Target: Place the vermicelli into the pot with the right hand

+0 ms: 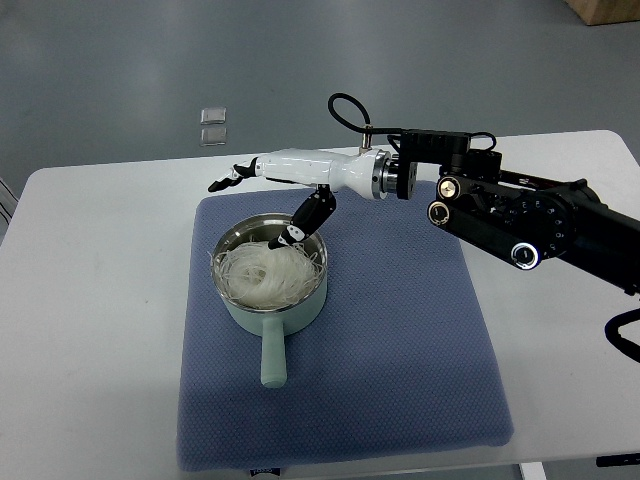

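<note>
Evidently the white vermicelli nest (268, 272) already lies in the pale-green handled metal pot (272, 318); the right hand (290, 190), fingers spread empty above the pot's rim, should withdraw.

A white tabletop (90, 300) with rounded corners fills most of the view. A blue textured mat (400, 350) lies on its middle, its near edge reaching the tabletop's front. Beyond the far edge is grey floor (150, 60), with two small clear squares (213, 126) close together on it. A cardboard box (605, 10) shows at the top right corner.
</note>
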Controlling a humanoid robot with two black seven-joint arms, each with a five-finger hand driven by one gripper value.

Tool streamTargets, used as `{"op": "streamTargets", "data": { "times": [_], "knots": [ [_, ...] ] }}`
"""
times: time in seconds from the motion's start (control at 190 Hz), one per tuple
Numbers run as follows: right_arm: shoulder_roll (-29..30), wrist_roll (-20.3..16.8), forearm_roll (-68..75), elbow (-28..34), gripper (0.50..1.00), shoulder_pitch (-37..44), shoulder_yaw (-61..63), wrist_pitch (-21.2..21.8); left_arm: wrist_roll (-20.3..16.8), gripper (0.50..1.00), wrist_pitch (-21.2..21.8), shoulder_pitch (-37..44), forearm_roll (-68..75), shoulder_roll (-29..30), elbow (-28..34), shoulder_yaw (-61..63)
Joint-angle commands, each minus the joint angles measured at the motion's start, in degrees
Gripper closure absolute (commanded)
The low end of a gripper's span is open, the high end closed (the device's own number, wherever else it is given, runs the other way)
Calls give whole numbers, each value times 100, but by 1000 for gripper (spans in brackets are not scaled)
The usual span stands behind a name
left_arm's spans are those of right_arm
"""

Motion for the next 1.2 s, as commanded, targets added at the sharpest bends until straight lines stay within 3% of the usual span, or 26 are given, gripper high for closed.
{"op": "streamTargets", "data": {
  "times": [0.0, 0.247, 0.462, 0.945, 1.192],
  "knots": [
    [-49, -1, 0, 0, 603, 37, 14, -19, 0, 500, 0, 0, 0, 0, 0, 0],
    [-199, -9, 246, 0, 601, 90, 550, -63, 0, 500, 0, 0, 0, 0, 8, 0],
    [-199, -36, 1600, -194, 601, -499, 1588, -107, 0, 500, 0, 0, 0, 0, 8, -9],
    [-111, -53, 5572, -1978, 601, -1132, 2036, -423, 0, 500, 0, 0, 0, 0, 0, 0],
    [-111, -501, 6565, -2444, 601, -1307, 2027, -274, 0, 500, 0, 0, 0, 0, 8, 0]
  ]
}}
